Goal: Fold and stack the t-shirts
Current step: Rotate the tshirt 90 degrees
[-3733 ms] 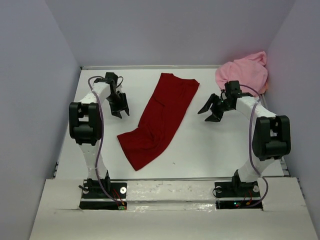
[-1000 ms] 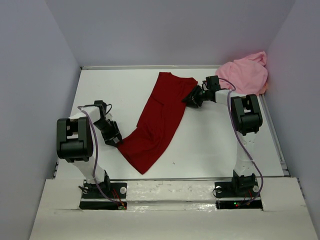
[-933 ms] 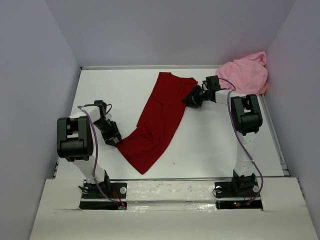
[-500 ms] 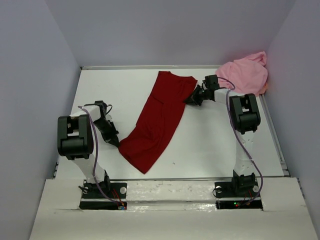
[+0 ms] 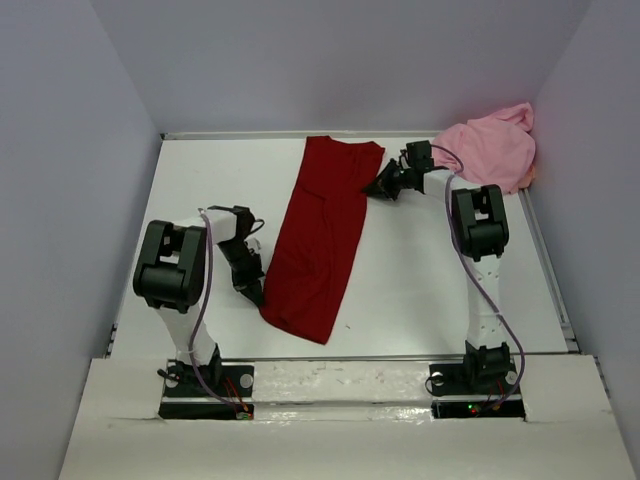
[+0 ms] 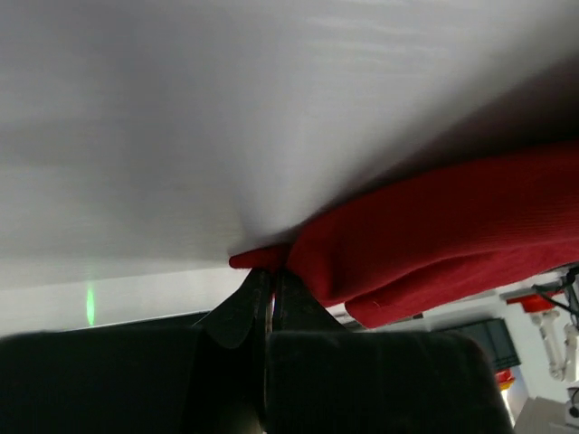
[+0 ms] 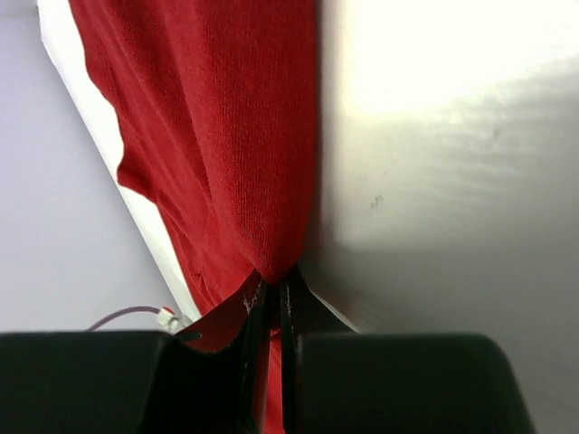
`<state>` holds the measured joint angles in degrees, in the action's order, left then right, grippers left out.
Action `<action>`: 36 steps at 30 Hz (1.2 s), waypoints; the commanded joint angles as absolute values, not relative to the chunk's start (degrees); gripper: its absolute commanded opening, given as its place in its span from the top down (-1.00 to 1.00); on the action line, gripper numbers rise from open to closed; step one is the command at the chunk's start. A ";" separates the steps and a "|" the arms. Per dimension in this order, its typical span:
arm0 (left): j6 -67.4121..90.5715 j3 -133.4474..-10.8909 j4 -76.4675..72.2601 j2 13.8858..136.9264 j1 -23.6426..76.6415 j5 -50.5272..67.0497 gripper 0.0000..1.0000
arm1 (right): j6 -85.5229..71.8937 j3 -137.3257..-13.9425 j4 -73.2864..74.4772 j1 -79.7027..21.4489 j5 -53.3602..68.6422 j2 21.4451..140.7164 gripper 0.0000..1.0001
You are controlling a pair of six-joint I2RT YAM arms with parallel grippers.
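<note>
Both arms have a grip on the dark red shirt [image 5: 325, 235], which now lies as a long, nearly straight strip from the upper centre of the top view down to the lower centre. Half a second ago it slanted, with its lower end reaching further to the left. The left gripper [image 5: 252, 288] has slid rightward with the lower left edge of the cloth, while the right gripper [image 5: 378, 186] has drawn the upper right edge a little toward the top of the frame. The left wrist view shows that arm's fingers [image 6: 237, 312] pressed together on a pinch of red fabric. The right wrist view likewise shows its fingers [image 7: 256, 307] clamped on a fold of the same cloth, which fans out above them. The pink shirt [image 5: 488, 148] sits bunched in the upper right corner of the white table [image 5: 430, 280], untouched and well apart from the red one. The shift looks like a straightening pull ahead of folding. Neither shirt appears finished, and stacking has not begun.
</note>
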<state>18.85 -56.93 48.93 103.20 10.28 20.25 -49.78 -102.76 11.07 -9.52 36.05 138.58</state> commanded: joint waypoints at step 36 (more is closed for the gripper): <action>24.87 -65.22 47.99 108.90 30.76 26.72 0.90 | -51.85 -127.17 14.24 -11.16 43.42 152.22 0.78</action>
